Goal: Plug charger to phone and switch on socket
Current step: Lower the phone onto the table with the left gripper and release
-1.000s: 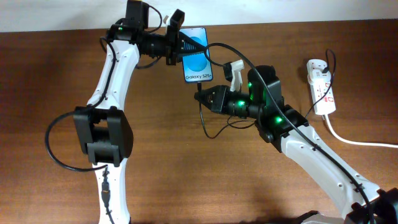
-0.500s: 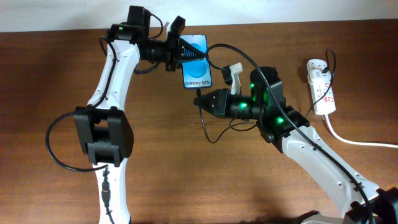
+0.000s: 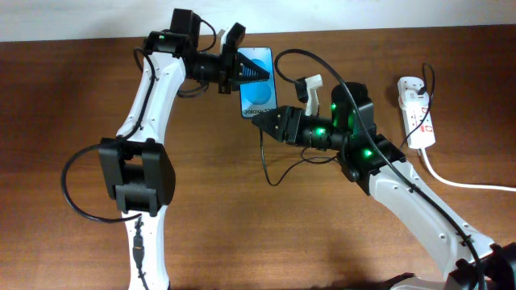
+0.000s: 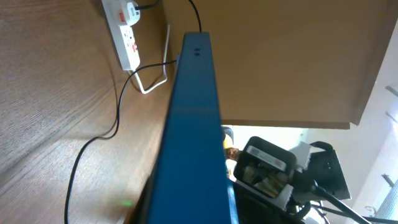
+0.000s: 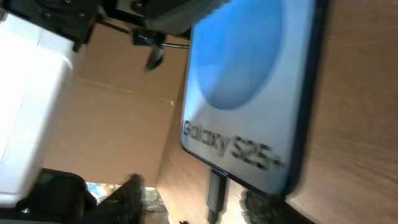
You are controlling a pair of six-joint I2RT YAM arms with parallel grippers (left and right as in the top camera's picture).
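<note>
Two-handed: clamped on phone (image 3: 256, 87) with left gripper (image 3: 242, 71), releasing charger (image 5: 216, 190) with right gripper (image 3: 263, 123), connector at phone's 6 o'clock edge, contact unclear; socket (image 3: 417, 113) at 3 o'clock.

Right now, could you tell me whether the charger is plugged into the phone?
Cannot tell: the charger tip meets the phone at its bottom edge, but blur hides whether it is seated.

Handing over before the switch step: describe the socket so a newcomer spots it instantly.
On the table, look far right, past the right arm. The socket is the long white strip there, the only thing with red switch marks and a thick white cord.
</note>
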